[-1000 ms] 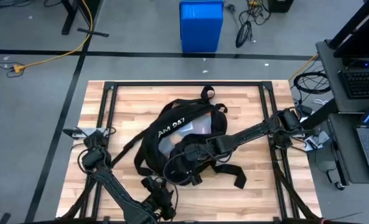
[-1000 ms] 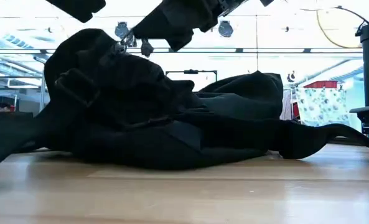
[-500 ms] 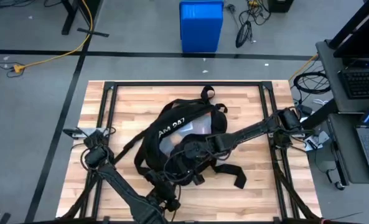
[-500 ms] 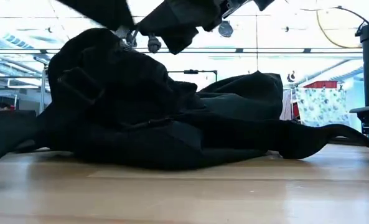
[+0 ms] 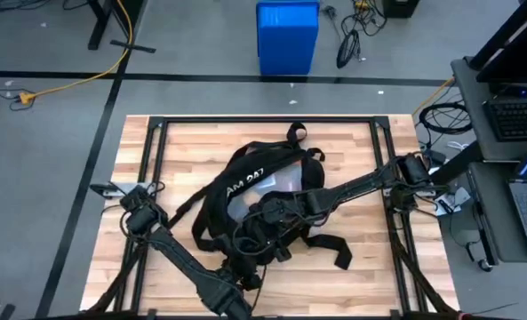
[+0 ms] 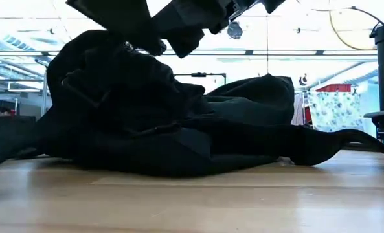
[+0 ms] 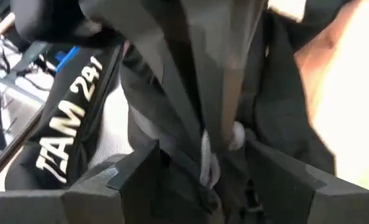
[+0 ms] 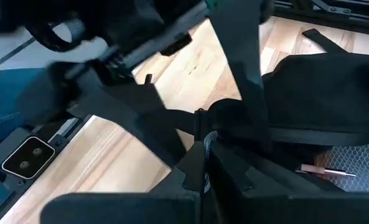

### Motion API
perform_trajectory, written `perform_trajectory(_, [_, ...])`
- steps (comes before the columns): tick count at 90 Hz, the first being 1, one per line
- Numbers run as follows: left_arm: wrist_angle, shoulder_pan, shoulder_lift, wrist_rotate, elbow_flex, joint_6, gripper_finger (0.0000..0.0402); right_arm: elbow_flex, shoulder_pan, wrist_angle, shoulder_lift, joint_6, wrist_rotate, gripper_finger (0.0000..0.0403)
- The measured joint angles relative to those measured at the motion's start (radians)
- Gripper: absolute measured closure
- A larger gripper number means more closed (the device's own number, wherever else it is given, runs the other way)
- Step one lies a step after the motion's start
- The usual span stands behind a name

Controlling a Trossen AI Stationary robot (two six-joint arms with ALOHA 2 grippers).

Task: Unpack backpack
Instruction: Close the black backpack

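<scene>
Lying in a slumped heap near the middle of the wooden tabletop (image 5: 361,151), the backpack (image 5: 263,191) is large, black and soft, with loose straps trailing toward the near edge. Nothing that could have come out of it sits on the wood around it, so the unpacking looks barely begun; the work appears to be at the stage of opening the bag.

The right gripper (image 5: 265,215) reaches in from the right side and rests on the front part of the bag. In its wrist view its jaws are closed on a fold or strap of the backpack's black fabric, with grey mesh showing beside it. The left gripper (image 5: 245,265) comes in from the near edge and sits at the bag's near side. Its wrist view shows its jaws spread apart, with black fabric and a small white cord or zipper pull between them, not yet pinched.

White block lettering on the bag reads "AM 247" from above; the first letters are hidden in a fold.
</scene>
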Motion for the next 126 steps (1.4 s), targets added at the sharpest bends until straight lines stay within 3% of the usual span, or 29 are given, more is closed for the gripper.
perform_trajectory(23, [-0.001,0.017,0.000,0.052,0.000,0.000,0.0258,0.000,0.000,-0.003,0.000,0.000,-0.003,0.0403])
perform_trajectory(49, [0.001,0.017,0.000,0.036,0.000,0.018,0.0391,0.000,0.000,0.000,0.000,-0.004,-0.003,0.0403])
perform_trajectory(70, [0.007,0.002,0.000,-0.016,0.000,-0.003,0.0399,0.001,0.008,-0.034,-0.008,-0.057,-0.003,0.0389])
perform_trajectory(92, [-0.005,-0.009,0.000,-0.016,0.000,-0.035,0.0401,0.000,0.022,-0.217,-0.086,-0.080,0.004,0.0306])
perform_trajectory(113, [-0.005,-0.009,0.000,-0.017,0.000,-0.035,0.0401,0.001,0.051,-0.216,-0.055,-0.056,0.015,0.0232])
perform_trajectory(126, [-0.005,-0.012,0.000,-0.019,0.001,-0.036,0.0401,0.000,0.070,-0.231,-0.023,-0.057,0.127,0.0197])
